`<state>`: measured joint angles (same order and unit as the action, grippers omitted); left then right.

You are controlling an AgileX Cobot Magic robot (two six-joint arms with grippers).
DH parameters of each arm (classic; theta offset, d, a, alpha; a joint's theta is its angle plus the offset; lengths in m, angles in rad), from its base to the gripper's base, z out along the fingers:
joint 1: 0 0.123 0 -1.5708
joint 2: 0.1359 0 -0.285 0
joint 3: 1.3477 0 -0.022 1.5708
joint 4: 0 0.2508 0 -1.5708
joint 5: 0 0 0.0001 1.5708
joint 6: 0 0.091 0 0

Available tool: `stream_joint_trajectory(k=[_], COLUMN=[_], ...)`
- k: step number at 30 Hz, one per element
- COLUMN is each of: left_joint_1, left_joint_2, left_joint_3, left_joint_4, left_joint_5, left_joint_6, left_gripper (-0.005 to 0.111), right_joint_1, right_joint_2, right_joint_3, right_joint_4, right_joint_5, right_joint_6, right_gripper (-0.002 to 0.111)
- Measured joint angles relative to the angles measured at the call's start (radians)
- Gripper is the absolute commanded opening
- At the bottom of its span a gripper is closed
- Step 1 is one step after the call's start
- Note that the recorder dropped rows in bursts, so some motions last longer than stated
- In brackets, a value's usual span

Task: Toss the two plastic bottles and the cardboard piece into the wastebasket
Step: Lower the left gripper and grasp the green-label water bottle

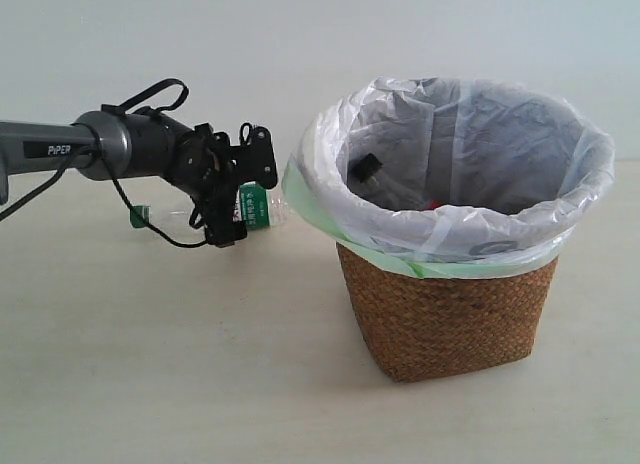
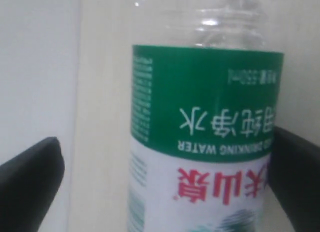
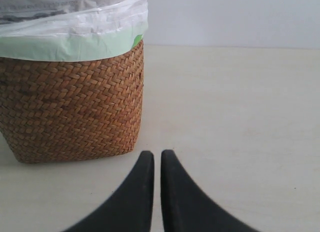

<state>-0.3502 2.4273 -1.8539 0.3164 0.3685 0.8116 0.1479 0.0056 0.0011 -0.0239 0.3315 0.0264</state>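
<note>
Green-capped bottle [image 1: 205, 213] between left gripper [image 1: 236, 206] fingers [image 2: 30, 182], beside wastebasket [image 1: 445, 309].

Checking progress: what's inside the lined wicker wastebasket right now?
Inside the brown wicker wastebasket, against the white bag liner, a black bottle cap and a bit of red show. The rim hides everything lower.

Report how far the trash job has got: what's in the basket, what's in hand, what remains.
Done: a black-capped bottle already lies inside the wastebasket. In hand: nothing yet; the left gripper is open around the green-label bottle on the table beside the basket. The right gripper sits shut and empty near the basket. Left: picking up and dropping this bottle. The cardboard piece is not visible in any view, so its status is unclear.
</note>
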Motion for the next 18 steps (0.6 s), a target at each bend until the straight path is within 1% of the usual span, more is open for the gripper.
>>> stream_joint_trajectory(k=[2,4,5,6,7,12,18], left_joint_1=[0.0,0.0,0.0,0.0,0.0,0.0,0.0], left_joint_2=[0.002,0.006,0.012,0.015,0.017,0.015,-0.028], left_joint_3=[0.0,0.0,0.0,0.0,0.0,-0.002,-0.002], left_joint_4=[0.002,0.004,0.007,0.009,0.019,0.023,0.02], left_joint_5=[-0.022,-0.021,-0.011,-0.004,-0.002,0.049,0.198], left_joint_6=[-0.009,-0.016,-0.016,-0.018,-0.018,-0.032,-0.1], left_gripper=[0.085,0.051,0.035,0.015,0.005,0.004,0.004], right_joint_1=[0.0,0.0,0.0,0.0,0.0,0.0,0.0], right_joint_2=[0.0,0.0,0.0,0.0,0.0,0.0,0.0], right_joint_3=[0.0,0.0,0.0,0.0,0.0,0.0,0.0], right_joint_4=[0.0,0.0,0.0,0.0,0.0,0.0,0.0], right_joint_5=[0.0,0.0,0.0,0.0,0.0,0.0,0.0], right_joint_6=[0.0,0.0,0.0,0.0,0.0,0.0,0.0], right_gripper=[0.002,0.002,0.002,0.002,0.002,0.002,0.002])
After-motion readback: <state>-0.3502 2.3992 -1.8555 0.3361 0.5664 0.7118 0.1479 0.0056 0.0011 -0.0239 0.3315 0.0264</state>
